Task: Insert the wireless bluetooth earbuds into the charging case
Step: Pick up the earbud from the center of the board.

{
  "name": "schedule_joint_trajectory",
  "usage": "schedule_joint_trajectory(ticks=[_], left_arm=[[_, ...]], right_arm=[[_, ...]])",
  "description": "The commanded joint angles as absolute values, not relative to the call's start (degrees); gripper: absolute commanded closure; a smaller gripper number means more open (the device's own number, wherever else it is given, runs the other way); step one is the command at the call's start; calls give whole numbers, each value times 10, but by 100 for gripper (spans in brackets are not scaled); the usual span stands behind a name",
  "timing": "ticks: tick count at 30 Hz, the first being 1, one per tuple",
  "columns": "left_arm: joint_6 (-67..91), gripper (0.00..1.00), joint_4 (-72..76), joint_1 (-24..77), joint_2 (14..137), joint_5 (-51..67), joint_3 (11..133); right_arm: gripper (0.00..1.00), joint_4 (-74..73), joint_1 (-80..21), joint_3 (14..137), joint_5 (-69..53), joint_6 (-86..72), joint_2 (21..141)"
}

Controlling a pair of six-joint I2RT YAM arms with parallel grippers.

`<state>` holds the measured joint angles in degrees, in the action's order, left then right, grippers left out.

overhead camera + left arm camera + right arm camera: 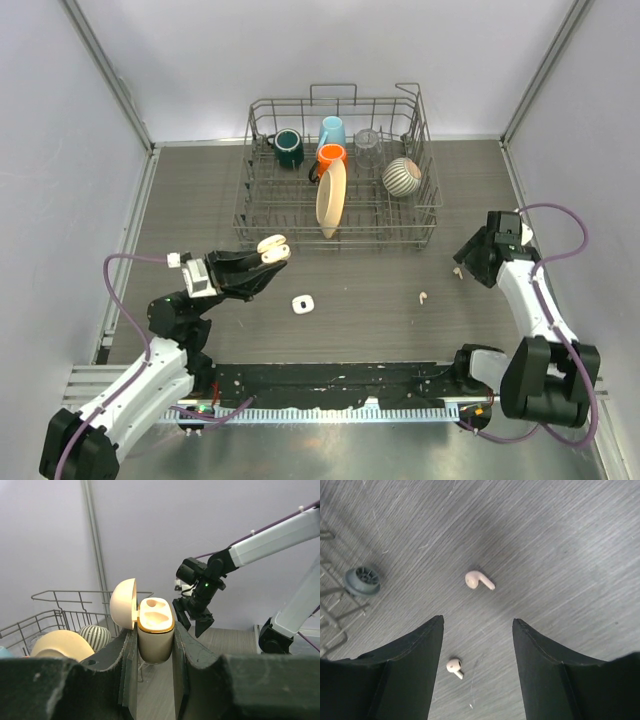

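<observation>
Count: one charging case (156, 612), lid open, both sockets empty, clamped upright between the fingers of the left gripper (154, 630) at 9 o'clock. Two earbuds (479, 580) lie apart on the table (380, 275) at 4 o'clock. The nearer earbud (455, 668) sits below the right gripper (478, 621), whose jaws stand apart and hold nothing. One wire rack (340, 232) at 12 o'clock carries three mugs (289, 148) and one glass (368, 145). The table is dark grey and wood-grained. The walls (330, 50) are pale and plain.
</observation>
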<state>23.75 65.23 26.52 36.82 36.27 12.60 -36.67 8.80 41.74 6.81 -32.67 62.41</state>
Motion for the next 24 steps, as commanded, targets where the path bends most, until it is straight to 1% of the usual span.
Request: schedule_joint_trajectory(ticks=[1, 5, 12, 24], left_arm=[[229, 100, 655, 266, 358, 362, 125], [229, 100, 653, 266, 359, 364, 127], [227, 100, 652, 266, 367, 367, 127], [226, 100, 653, 266, 378, 367, 129]], right_arm=[[38, -273, 98, 416, 68, -323, 684], [40, -232, 108, 417, 68, -321, 742], [42, -178, 113, 413, 55, -316, 795], [46, -164, 113, 383, 34, -316, 808]])
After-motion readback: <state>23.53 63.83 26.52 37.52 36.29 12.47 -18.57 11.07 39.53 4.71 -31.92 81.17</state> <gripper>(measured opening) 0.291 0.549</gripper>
